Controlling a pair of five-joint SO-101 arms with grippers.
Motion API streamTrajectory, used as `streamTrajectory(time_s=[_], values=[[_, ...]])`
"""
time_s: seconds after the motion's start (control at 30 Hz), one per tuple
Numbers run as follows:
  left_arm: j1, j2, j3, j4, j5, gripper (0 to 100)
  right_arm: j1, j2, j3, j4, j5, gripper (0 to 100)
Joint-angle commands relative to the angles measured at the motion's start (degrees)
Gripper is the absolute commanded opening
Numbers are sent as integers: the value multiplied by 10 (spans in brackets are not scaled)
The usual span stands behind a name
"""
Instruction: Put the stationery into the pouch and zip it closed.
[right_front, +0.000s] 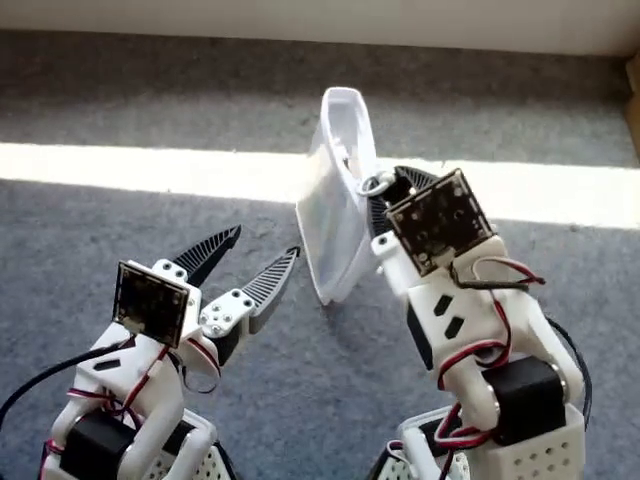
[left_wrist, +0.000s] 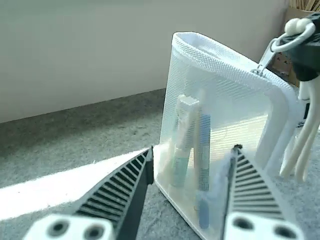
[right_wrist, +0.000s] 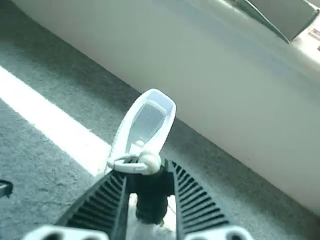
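Evidently the filling is done: the stationery (left_wrist: 192, 145) stands inside the pouch (right_front: 335, 200), and the work in hand looks like the zipping.

The pouch hangs upright in the air from the right pincer, its narrow zipped rim uppermost. That way the track is within reach from above. The right pincer (right_wrist: 150, 175) is clamped on the zipper pull (right_wrist: 150, 192), a dark tab with a metal ring (right_wrist: 124, 163) and a pale bead at its top. It grips at the near end of the rim, probably so as to draw the slider along the track. How much of the zip is closed I cannot tell.

The left pincer (left_wrist: 192, 150) has its jaws spread wide apart and holds nothing. It is held high, near the pouch's broad side but not touching it, and seems placed to brace the pouch against the pull.

The pouch is a see-through white mesh, soft-walled, flat, with rounded corners and a thicker white band along the zip. It will likely buckle or swing if pulled without support. Through the mesh show slim upright sticks, one pale with a greenish body and one blue. The table is covered in a grey, carpet-like nap.
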Motion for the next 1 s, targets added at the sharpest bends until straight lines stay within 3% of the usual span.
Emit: streamTrajectory(time_s=[0.0,0.3,0.47,0.6,0.73,0.83,0.97], values=[[-3,-7,-29,2,7,238,-29,-8,-80,36,33,5],[96,-10,-30,3,7,238,-64,-9,-98,117,82,5],[118,-10,-29,3,19,238,-64,-9,-101,162,112,5],[109,-5,-29,-1,59,238,-64,-9,-101,167,118,5],[45,-4,-27,-15,59,237,-65,-9,-102,167,115,5],[-12,-4,7,-76,82,213,-76,-10,-102,167,114,5],[-36,-4,84,-186,84,188,-79,-12,-102,167,114,5]])
